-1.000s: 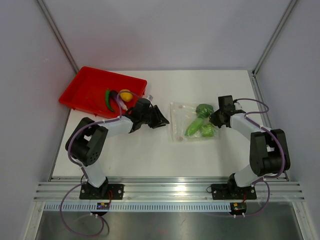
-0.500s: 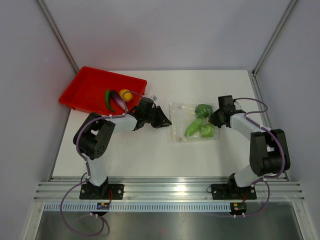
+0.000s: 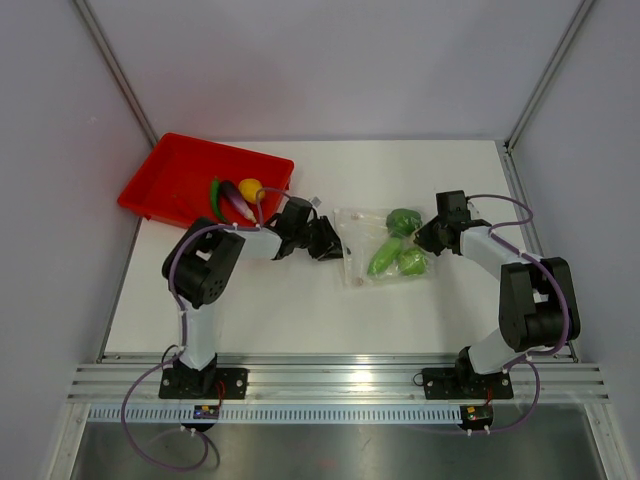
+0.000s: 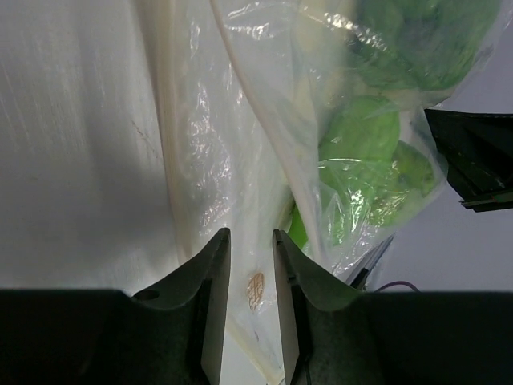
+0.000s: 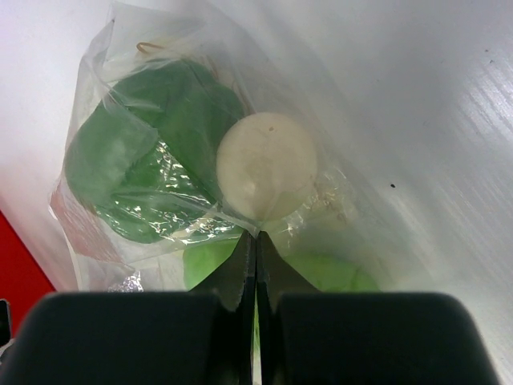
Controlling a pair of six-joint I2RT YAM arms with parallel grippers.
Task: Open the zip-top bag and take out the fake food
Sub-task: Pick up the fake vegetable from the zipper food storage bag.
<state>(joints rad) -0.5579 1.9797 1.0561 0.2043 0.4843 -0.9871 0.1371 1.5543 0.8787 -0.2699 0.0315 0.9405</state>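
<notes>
The zip-top bag (image 3: 360,228) is clear crinkly plastic, fake food (image 3: 385,260) inside is all green, one bit has a cream round end (image 5: 266,164). Red tray (image 3: 165,185) holds a yellow piece (image 3: 251,188), a purple one (image 3: 235,200) and a green one (image 3: 215,195). White bench (image 3: 300,300), black arms (image 3: 530,300), purple cables (image 3: 500,200).

Lit brightly and evenly from above in the top view, with only faint, short shadows on the white counter (image 3: 290,310). Sharp from edge to edge, straight lines unbent. Streaked with glare along the metal rail (image 3: 340,378) in front. Seen from the left wrist: white glints over the crinkled bag (image 4: 232,136), a grey shadow band at left, the left hand (image 4: 250,237) dark and blurred. From the right wrist: washed out, hazy, green pieces (image 5: 136,168) soft behind plastic.
</notes>
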